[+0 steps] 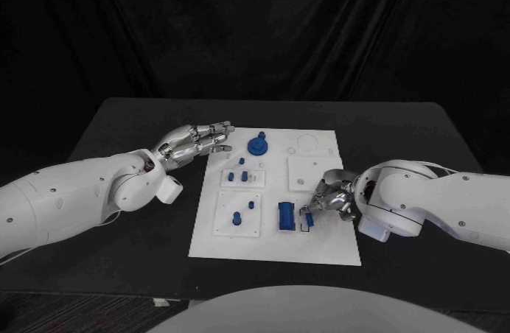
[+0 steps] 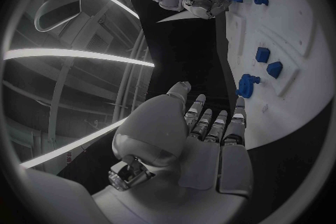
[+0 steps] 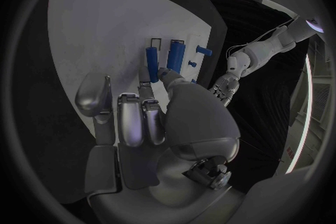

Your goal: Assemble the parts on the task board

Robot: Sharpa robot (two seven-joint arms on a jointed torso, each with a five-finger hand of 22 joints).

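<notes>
The right hand (image 1: 326, 198) is low over the near right part of the task board (image 1: 319, 244), its fingers curled down around a narrow blue bar (image 3: 151, 64) that it seems to pinch at the fingertips, though the actual contact is too small to confirm. Just beside that bar, on the side toward the left arm, a broader blue block (image 1: 286, 216) stands in its slot, so the two pieces are close together. The main risk, as I judge it, is the bar going in tilted: if the fingers press before it lines up with its recess, it could jam, skid across the white surface, or nudge the neighbouring block. A thin pinch could also let the bar rotate or drop. The left hand (image 1: 195, 142) hovers at the far left edge of the board with fingers loosely extended and holding nothing; just beyond its fingertips a blue knobbed peg (image 1: 259, 145) sits on the board, and small blue pins (image 1: 240, 176) lie nearer the board's middle. Any sweep of that hand could knock the peg over.
</notes>
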